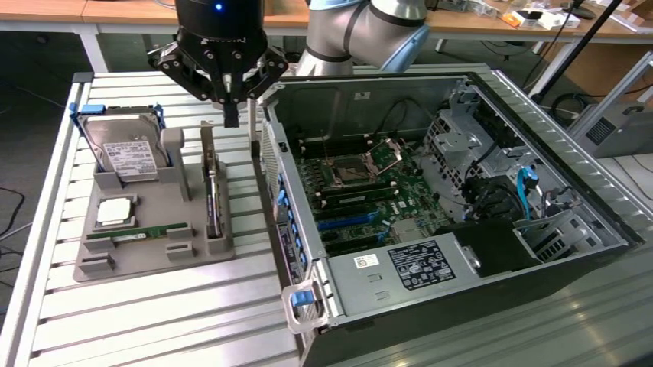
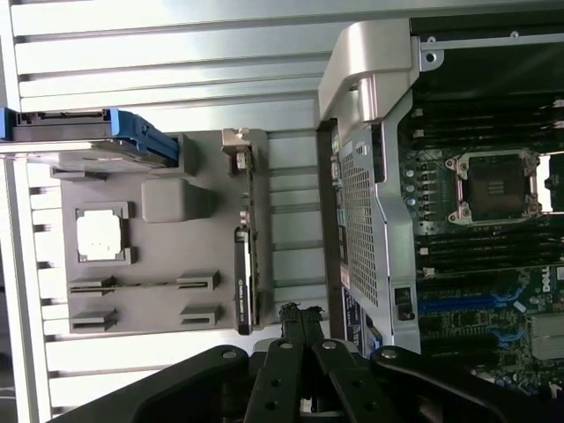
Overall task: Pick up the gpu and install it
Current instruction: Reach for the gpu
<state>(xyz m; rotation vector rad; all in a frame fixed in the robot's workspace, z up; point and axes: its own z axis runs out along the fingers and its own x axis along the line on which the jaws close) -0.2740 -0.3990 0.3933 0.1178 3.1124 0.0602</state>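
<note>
Slatted metal table [image 1: 153, 321], wooden benches [image 1: 41, 9] behind. The gpu [image 1: 211, 191] stands on edge in a grey holder [image 1: 153, 256] just beside the open computer case [image 1: 408, 191] — untouched. Gripper [image 1: 240, 115] hovers over the gap beside the case — fingers pressed together, holding nothing.

narrow gap between gpu [image 1: 210, 195] and case wall [image 1: 269, 172]

Plainly a robotics lab or electronics workshop: slatted metal desk [image 1: 153, 321] carrying an opened computer case [image 1: 357, 99] and grey parts holder [image 1: 143, 256], with cluttered wooden workbenches [image 1: 41, 9] at twelve o'clock.
</note>
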